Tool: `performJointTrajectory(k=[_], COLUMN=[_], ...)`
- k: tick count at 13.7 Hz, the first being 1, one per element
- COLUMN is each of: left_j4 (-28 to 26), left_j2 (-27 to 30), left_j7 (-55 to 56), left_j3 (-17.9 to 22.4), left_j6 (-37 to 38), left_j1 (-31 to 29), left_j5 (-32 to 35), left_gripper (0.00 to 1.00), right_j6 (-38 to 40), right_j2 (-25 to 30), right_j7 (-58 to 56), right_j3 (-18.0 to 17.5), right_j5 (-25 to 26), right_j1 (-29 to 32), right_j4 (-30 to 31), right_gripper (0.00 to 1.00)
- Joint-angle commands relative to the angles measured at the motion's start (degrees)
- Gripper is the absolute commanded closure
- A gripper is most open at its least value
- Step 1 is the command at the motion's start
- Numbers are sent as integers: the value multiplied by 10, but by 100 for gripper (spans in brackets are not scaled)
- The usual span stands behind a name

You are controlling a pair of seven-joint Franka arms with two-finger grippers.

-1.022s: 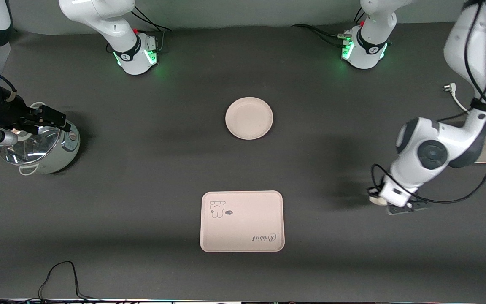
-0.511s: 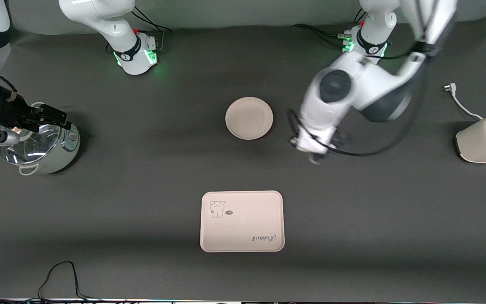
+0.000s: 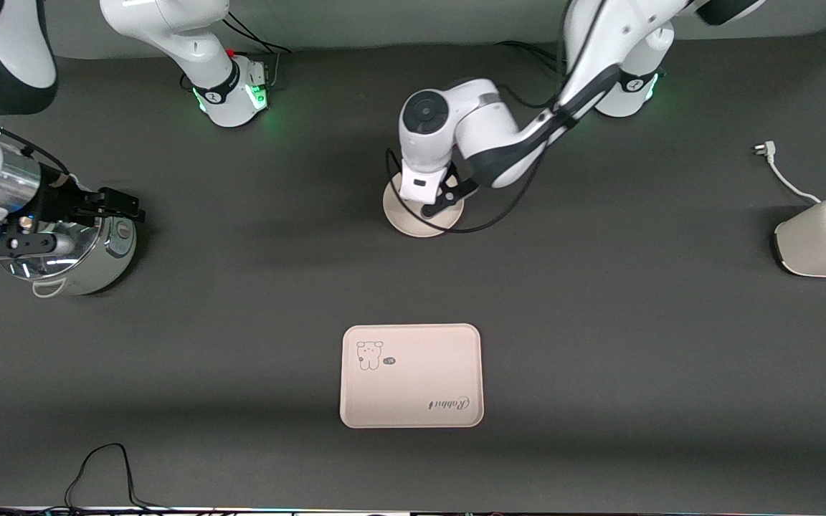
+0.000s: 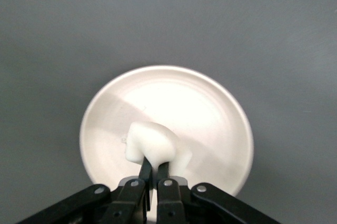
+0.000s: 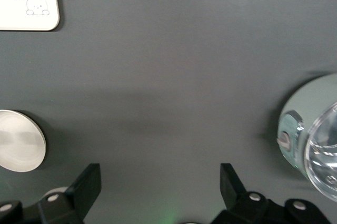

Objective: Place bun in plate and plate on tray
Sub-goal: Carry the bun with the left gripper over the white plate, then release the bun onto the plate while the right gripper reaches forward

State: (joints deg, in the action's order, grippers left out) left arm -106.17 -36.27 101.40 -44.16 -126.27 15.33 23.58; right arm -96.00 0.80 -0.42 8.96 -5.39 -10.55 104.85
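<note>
The round cream plate (image 3: 407, 223) lies mid-table, toward the robots' bases. My left gripper (image 3: 436, 203) hangs over it, shut on the off-white bun (image 4: 152, 142). The left wrist view shows the bun pinched between the black fingertips (image 4: 145, 167) over the plate's (image 4: 210, 108) middle; I cannot tell whether it touches the dish. The tray (image 3: 411, 375), with an animal drawing and "Rabbit" script, lies nearer the front camera than the plate. My right gripper (image 3: 62, 218) is open and empty over a pot. The right wrist view shows the tray's corner (image 5: 26, 0) and part of the plate (image 5: 18, 140).
A white pot with a glass lid (image 3: 90, 265) stands at the right arm's end of the table; it also shows in the right wrist view (image 5: 310, 134). A white toaster (image 3: 825, 236) and its plug cable (image 3: 779, 172) are at the left arm's end. A black cable (image 3: 97, 466) lies at the front edge.
My left arm has swung from the left arm's end of the table, near the toaster, to over the plate, carrying the bun. My right arm has shifted slightly over the pot.
</note>
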Motion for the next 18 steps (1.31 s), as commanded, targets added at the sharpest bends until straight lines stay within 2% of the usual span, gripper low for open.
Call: performJointTrajectory(k=[1,4,7,9,10,12,14,16,18], left_j4=[6,8,11,12,19,46,86,121,129], left_j2=[-30,-16,0,35,55,97,115,137,156], left_j7=[45,55,46,-15,-66,-199,-304,-390,-515], left_j3=[59,66,64,45,19,-57,-133,-143,-143], left_j6=[-27,-1,33,79,107,180,254,267,274], left_j1=[75,86,80,56,15,-117,-259,-361,-481], left_j5=[34,32,30,18,-5,-63,-67,-43,-28], left_gripper=[1,0,0,0,0,0,0,0,0], right_j6=[-70,-127,-155,-192,-202,-204,-205,-209,-219], right_j2=[32,25,-3,-29,-39,-55,-60,-78,-112], right_j7=[-1,0,4,50,78,113,151,161,177], right_j3=[0,1,0,0,0,0,0,0,0], right_j5=[-7,-7,-17,-46,-46,-45,-44,-45,-45], right_j1=[-25,-47,-61,-86,-107,-133,-167,-202,-246], right_j4=[85,135,139,138,138,142,163,178,192], right_gripper=[0,0,0,0,0,0,0,0,0])
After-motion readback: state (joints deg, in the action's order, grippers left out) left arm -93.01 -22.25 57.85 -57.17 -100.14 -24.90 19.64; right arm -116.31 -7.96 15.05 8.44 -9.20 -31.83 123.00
